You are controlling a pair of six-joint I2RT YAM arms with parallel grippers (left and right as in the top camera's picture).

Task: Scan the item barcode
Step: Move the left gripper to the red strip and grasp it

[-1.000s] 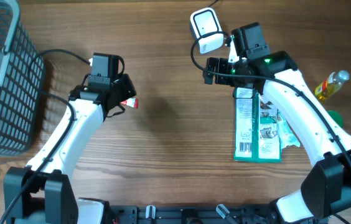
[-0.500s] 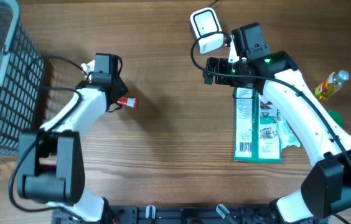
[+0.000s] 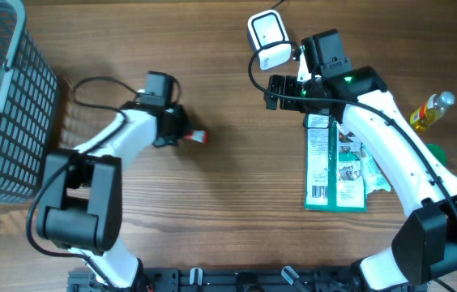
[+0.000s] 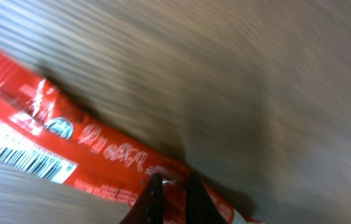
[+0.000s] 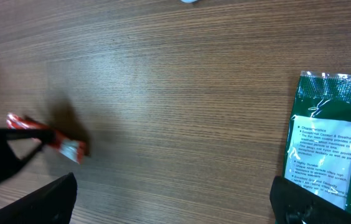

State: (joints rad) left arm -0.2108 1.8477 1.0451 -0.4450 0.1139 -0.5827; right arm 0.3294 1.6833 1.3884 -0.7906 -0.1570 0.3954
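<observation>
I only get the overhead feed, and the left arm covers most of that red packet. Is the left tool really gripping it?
Observer: Yes. The left wrist view shows the left tool shut on one end of the red packet.
Operator: Any barcode visible?
Observer: Yes, a barcode sits at the packet's other end, facing that camera.
Operator: And the right tool?
Observer: Its wrist view shows the fingers spread wide, with only bare table between them.
</observation>
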